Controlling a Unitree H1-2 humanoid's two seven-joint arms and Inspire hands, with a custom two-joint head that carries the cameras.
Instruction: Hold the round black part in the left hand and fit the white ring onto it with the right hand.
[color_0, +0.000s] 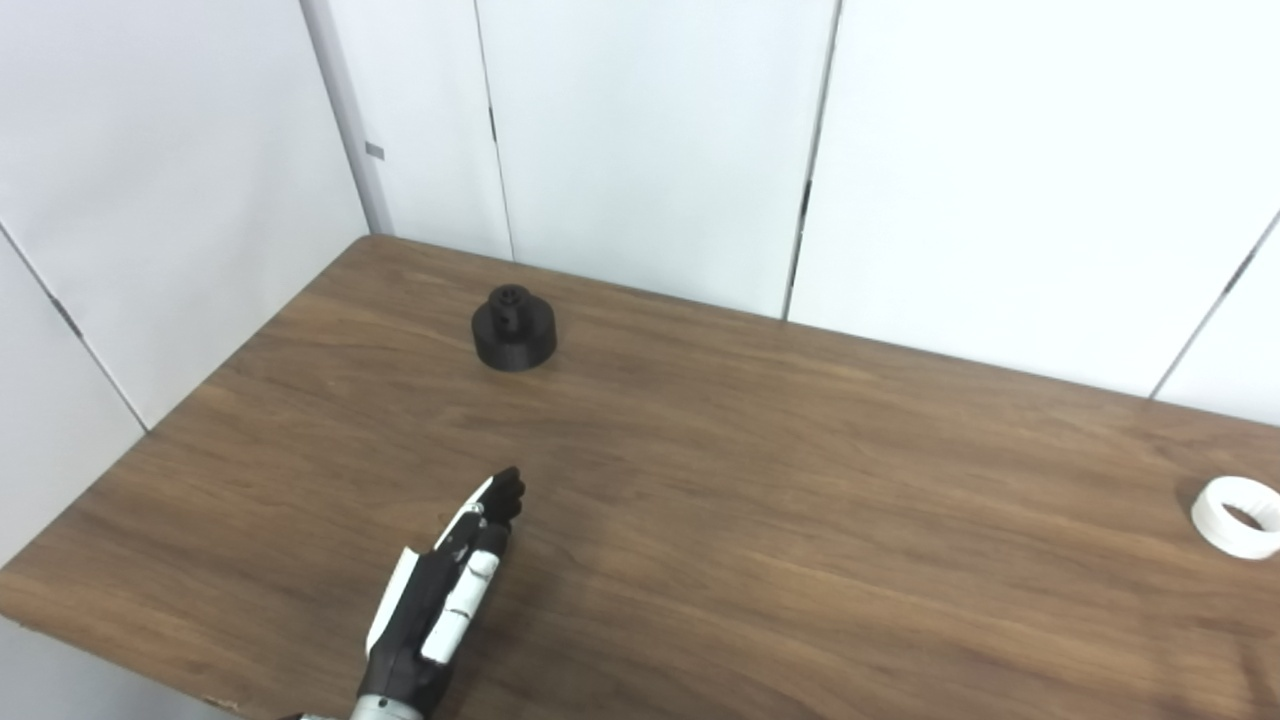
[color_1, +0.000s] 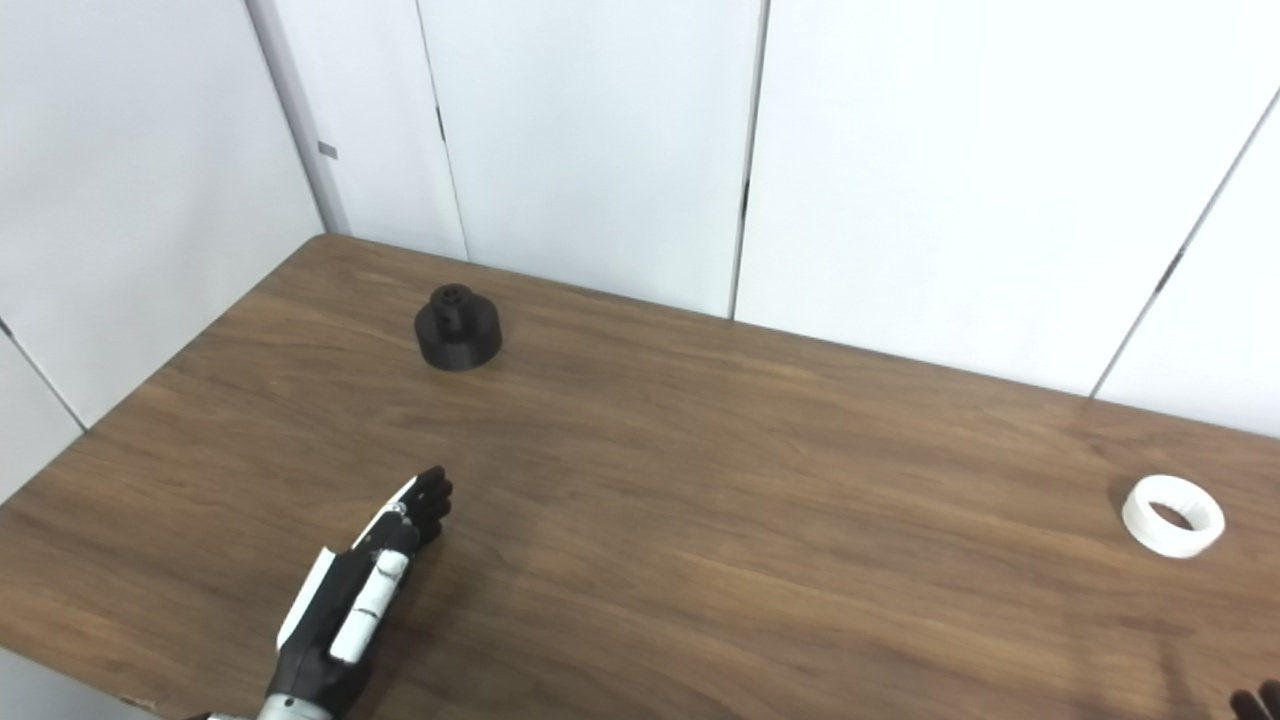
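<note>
left hand out, parts untouched

left hand (color_0: 445, 600) near edge of brown wooden table (color_0: 800, 520), fingers straight, holding nothing. right hand (color_1: 1258, 704) barely in view, fingers can't tell. white plastic ring (color_1: 1172, 515) far right; round black stepped part (color_0: 514, 328) further back, w/ white wall panels (color_0: 650, 140) behind.

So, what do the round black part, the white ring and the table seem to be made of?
Round black part: probably matte plastic; dull, even surface without shine.
White ring: likely matte white plastic too, perhaps printed; the picture is too small to be sure.
Table: wood grain pattern with a low sheen, possibly laminate rather than solid wood.
</note>
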